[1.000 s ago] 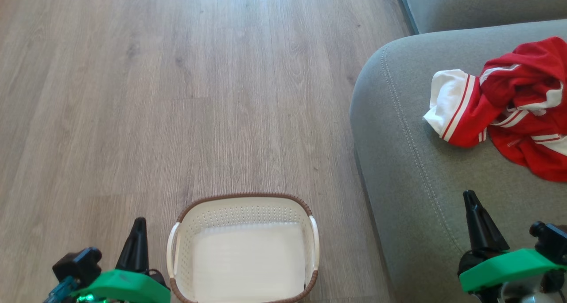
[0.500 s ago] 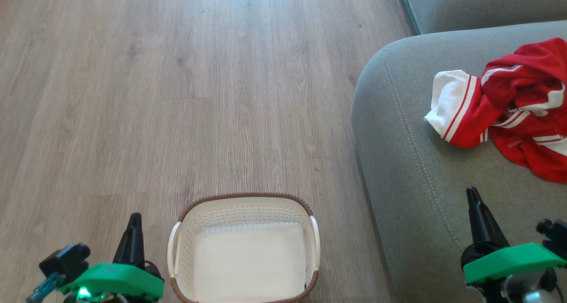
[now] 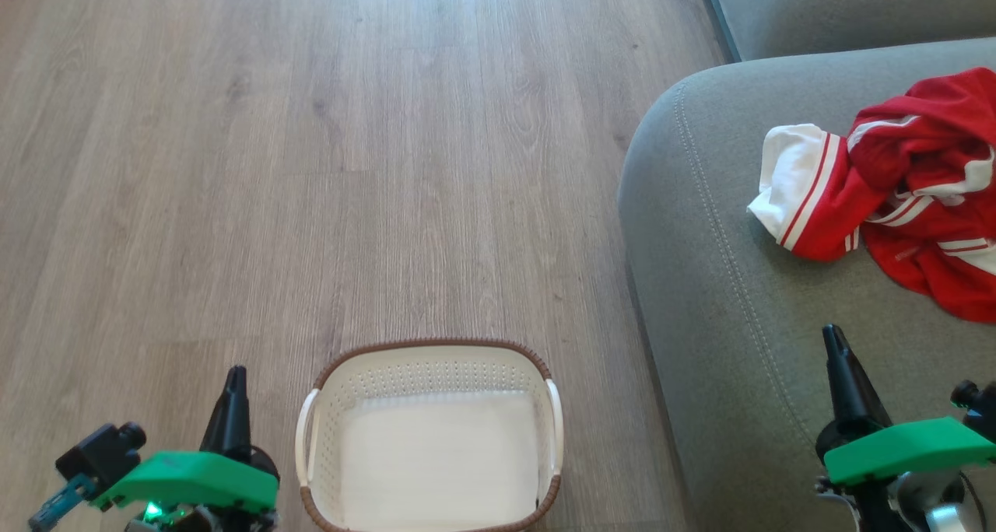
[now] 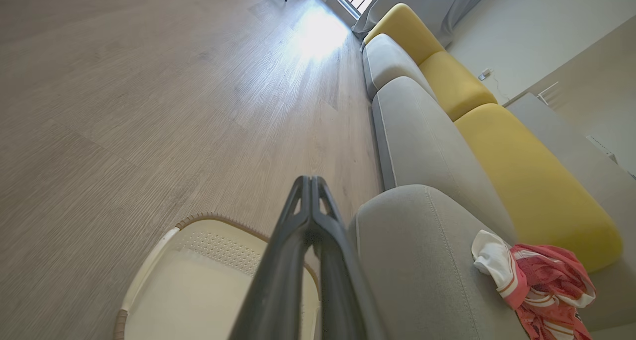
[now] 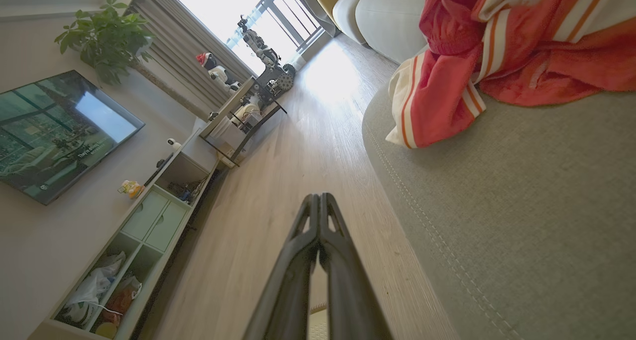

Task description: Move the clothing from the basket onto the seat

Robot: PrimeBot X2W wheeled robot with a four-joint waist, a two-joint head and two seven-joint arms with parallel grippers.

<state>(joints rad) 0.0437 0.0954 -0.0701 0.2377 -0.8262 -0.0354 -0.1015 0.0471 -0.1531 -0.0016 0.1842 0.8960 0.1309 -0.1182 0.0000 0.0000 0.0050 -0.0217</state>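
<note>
Finding: the clothing (image 3: 903, 205) lies in a rumpled heap on the seat (image 3: 724, 322), its white sleeve end pointing toward the seat's rounded corner. The basket (image 3: 428, 351) stands on the floor (image 3: 311, 166) with nothing in it, so the transfer is not yet done.

Left claw (image 3: 235, 376): fingers pressed together, holding nothing, just beside the basket's left handle. Right claw (image 3: 834, 337): likewise closed and holding nothing, above the seat and short of the heap.

Risks: the fabric looks thin and slippery. If the right claw swings forward or sideways, it could catch a fold and drag the garment toward the corner, and perhaps off onto the floor. If the left claw swings inward, it could knock the handle and shift or tip the light basket.

Change from the earlier frame: both claws have drifted slightly outward, the left further to the left, the right further to the right. The clothing keeps the same shape and place on the seat. The basket has not moved.
</note>
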